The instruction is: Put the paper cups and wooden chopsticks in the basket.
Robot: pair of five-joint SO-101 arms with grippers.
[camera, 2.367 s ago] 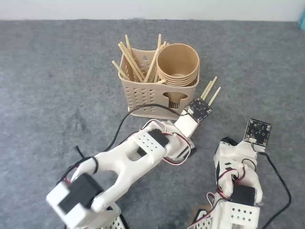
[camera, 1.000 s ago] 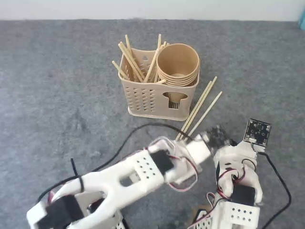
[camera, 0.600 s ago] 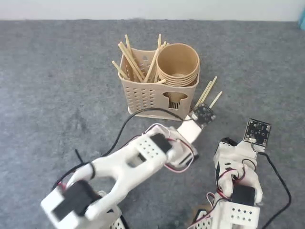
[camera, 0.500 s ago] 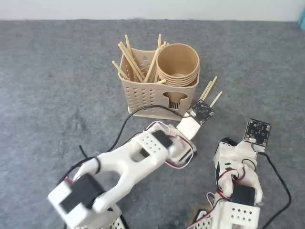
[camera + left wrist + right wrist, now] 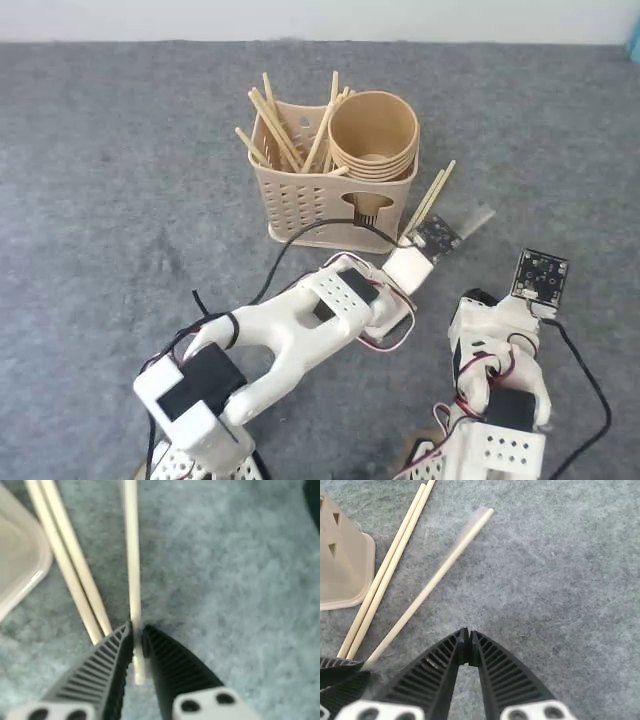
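Observation:
A beige basket (image 5: 335,205) holds a stack of paper cups (image 5: 373,130) and several wooden chopsticks (image 5: 285,125). Right of it, a pair of chopsticks (image 5: 432,195) lies on the grey carpet. My left gripper (image 5: 136,630) is shut on the near end of a single chopstick (image 5: 131,555), beside that pair (image 5: 65,555) and the basket's corner (image 5: 20,565). The single chopstick (image 5: 435,580) angles away from the pair (image 5: 390,565). My right gripper (image 5: 468,632) is shut on nothing, just above the carpet and close to the left gripper (image 5: 337,672).
The right arm (image 5: 500,340) stays folded back at the lower right, close beside the left arm (image 5: 330,310). Grey carpet (image 5: 120,200) covers the table, with open room left of the basket and at the far right.
The left arm swung back toward the right arm, then came forward again to the chopsticks. The single chopstick's far end has swung right, away from the pair. The right arm has kept still.

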